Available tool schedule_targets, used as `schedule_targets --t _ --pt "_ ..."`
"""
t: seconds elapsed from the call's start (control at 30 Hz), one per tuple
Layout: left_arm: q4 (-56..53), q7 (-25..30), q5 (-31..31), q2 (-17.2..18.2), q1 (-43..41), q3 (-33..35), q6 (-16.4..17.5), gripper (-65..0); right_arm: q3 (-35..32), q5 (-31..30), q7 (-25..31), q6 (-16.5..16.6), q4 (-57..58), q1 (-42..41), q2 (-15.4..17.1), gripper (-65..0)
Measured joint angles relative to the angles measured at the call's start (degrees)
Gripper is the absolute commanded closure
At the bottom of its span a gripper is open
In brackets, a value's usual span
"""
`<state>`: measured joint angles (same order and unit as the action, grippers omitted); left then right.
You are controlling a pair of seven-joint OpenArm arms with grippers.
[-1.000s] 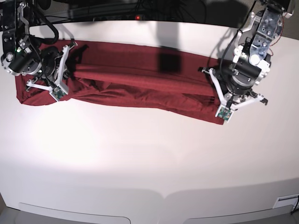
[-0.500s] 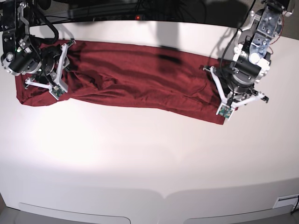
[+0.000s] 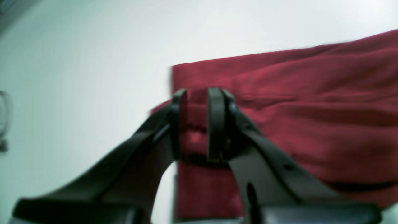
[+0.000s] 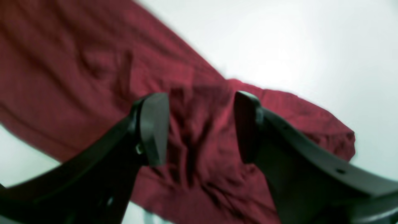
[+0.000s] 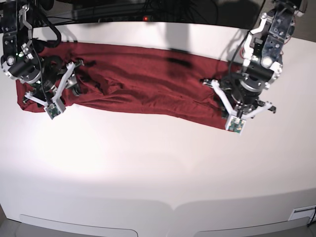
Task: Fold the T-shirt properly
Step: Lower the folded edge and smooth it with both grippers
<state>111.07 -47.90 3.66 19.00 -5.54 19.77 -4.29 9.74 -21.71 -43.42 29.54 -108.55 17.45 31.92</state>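
The dark red T-shirt (image 5: 148,79) lies as a long wrinkled band across the far half of the white table (image 5: 148,163). Over its right end in the base view hangs my left gripper (image 3: 198,91), its jaws a narrow gap apart, with a ridge of the T-shirt (image 3: 311,109) showing through the gap. Above the band's crumpled left end my right gripper (image 4: 199,99) stands wide open, and nothing sits between its fingers. The T-shirt (image 4: 77,62) lies loose beneath it.
Dark cables and equipment with a small red light (image 5: 145,19) run along the table's far edge. A white label (image 5: 301,213) sits at the front right corner. Bare tabletop stretches in front of the shirt.
Both grippers have opened and the raised fold of cloth between them has dropped flat onto the band. Both arms have shifted slightly toward the front of the table.
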Motion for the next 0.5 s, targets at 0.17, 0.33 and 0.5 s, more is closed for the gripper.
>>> schedule_targets --t 0.17,0.33,0.5 --pt "-4.3 1.5 0.5 -4.9 1.0 0.0 1.3 -11.6 0.1 -1.3 0.0 -1.5 5.9 -1.0 -1.9 -33.4" --pt "-17.1 1.4 1.5 -9.0 4.3 -0.2 1.5 -11.6 1.6 -5.7 0.6 -2.1 13.8 -5.7 -7.1 -33.4" --pt "-25.6 3.2 1.9 -9.8 7.3 -0.2 1.9 -11.6 2.7 -5.0 1.1 -1.9 20.5 -8.5 -10.5 -33.4"
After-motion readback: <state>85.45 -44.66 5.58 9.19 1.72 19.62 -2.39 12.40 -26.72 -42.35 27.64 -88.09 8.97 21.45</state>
